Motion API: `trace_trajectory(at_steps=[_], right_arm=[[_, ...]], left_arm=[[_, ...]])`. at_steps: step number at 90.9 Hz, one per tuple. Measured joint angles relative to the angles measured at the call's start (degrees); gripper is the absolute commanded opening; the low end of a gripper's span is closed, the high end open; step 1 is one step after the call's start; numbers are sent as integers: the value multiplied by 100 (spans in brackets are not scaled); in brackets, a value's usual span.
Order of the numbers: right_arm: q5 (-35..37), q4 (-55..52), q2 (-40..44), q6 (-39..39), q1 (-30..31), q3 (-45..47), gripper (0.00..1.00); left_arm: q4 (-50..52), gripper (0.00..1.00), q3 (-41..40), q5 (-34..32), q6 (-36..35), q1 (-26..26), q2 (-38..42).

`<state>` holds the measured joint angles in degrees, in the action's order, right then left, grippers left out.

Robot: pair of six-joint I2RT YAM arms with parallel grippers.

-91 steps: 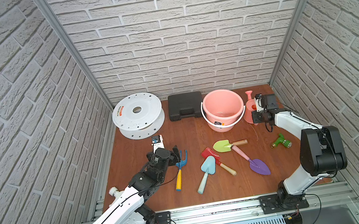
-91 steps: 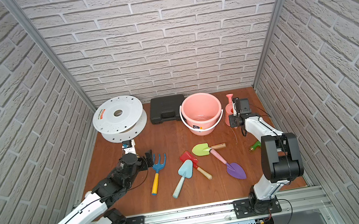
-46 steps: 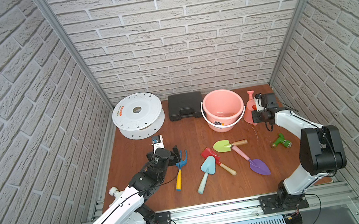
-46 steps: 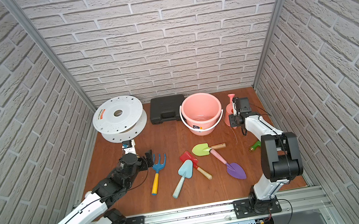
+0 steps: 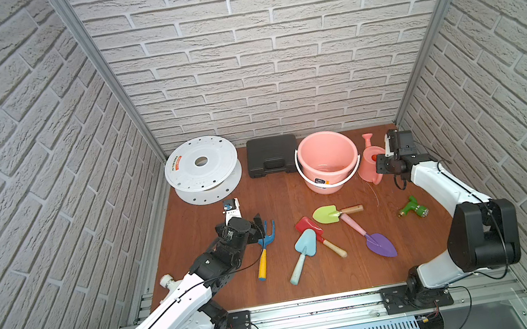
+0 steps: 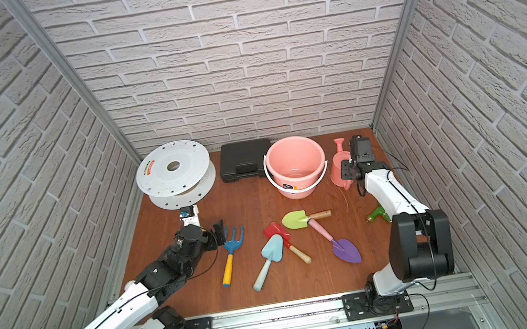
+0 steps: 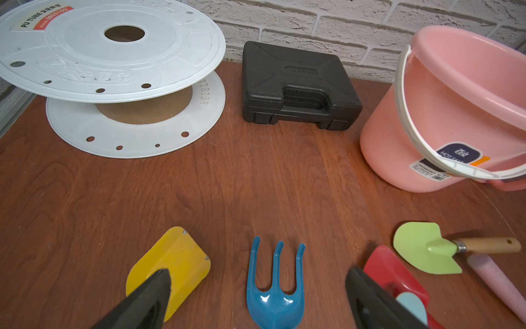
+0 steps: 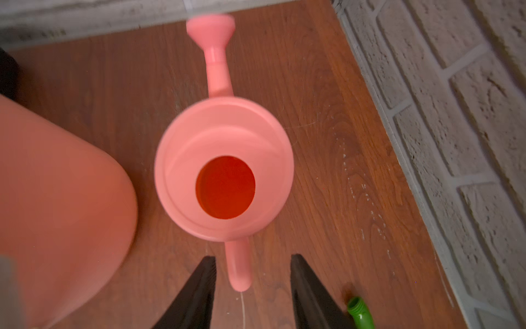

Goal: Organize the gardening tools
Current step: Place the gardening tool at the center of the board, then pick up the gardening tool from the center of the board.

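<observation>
Pink watering can (image 8: 225, 171) stands upright near the table's (image 5: 278, 199) far right corner, beside a pink bucket (image 5: 325, 176). The right gripper (image 8: 253, 257) holds nothing, its jaws apart either side of the thin handle and apparently not touching it. Light, stiff, slick plastic, best taken by that handle. Left gripper (image 7: 257, 272) gapes wide over the blue fork (image 7: 274, 299).

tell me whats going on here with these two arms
Two robot arms are tidying toy gardening tools on a wooden table. The right gripper is open, jaws either side of the handle of the pink plastic watering can, which stands upright beside the pink plastic bucket. The left gripper hangs open over the blue plastic hand fork, a yellow scoop next to it. A green trowel, red trowel, light-blue trowel and purple trowel lie loose mid-table.
</observation>
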<state>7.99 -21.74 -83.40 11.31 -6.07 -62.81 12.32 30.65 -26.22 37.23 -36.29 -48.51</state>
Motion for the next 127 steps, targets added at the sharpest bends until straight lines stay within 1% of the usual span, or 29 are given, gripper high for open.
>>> trace_trajectory(at_steps=[13, 14, 15, 16, 18, 19, 21, 40, 52, 63, 67, 72, 83, 90, 100, 118, 127], right_arm=[[-313, 4, 704, 516, 297, 186, 71], [-317, 13, 756, 529, 328, 221, 73], [-345, 17, 811, 570, 358, 254, 77], [-361, 22, 870, 595, 393, 289, 81], [-398, 48, 997, 649, 472, 385, 94], [-404, 52, 1054, 691, 511, 431, 97], [-433, 72, 1158, 721, 586, 520, 99], [-680, 258, 2009, 1036, 1366, 1340, 100], [-763, 525, 2437, 1196, 1759, 1766, 100], [-807, 697, 2616, 1255, 2037, 1971, 100], [-839, 739, 2621, 1259, 2120, 1976, 100], [-898, 789, 2618, 1266, 2225, 1976, 100], [-1054, 868, 2592, 1307, 2400, 1976, 100], [-1130, 918, 2549, 1335, 2483, 1976, 100], [-1196, 920, 2527, 1340, 2544, 1976, 100], [-1246, 955, 2581, 1346, 2583, 1976, 100], [-1281, 973, 2625, 1344, 2583, 1976, 100]], left_arm=[[13, 98, 0, -48, -15, 0, -31], [13, 98, 0, -57, -15, 0, -31], [13, 98, 0, -63, -15, 0, -33], [11, 98, 0, -70, -17, 0, -44], [9, 98, 0, -85, -20, 0, -55], [0, 98, 0, -92, -24, 0, -68], [-7, 98, 0, -105, -31, 0, -92], [13, 98, 11, -214, -63, 13, -387], [393, 98, 229, -385, -31, 13, -415], [822, 98, 490, -579, 111, 125, -413], [946, 98, 533, -599, 190, 271, -398], [1123, 98, 540, -538, 299, 573, -354], [1412, 98, 452, -339, 555, 1482, -221], [1537, 98, 354, -216, 699, 1967, -170], [1644, 98, 236, -9, 846, 2463, -221], [1451, 98, 50, 809, 1113, 3536, -809], [1266, 98, -76, 1154, 1193, 3947, -1207]])
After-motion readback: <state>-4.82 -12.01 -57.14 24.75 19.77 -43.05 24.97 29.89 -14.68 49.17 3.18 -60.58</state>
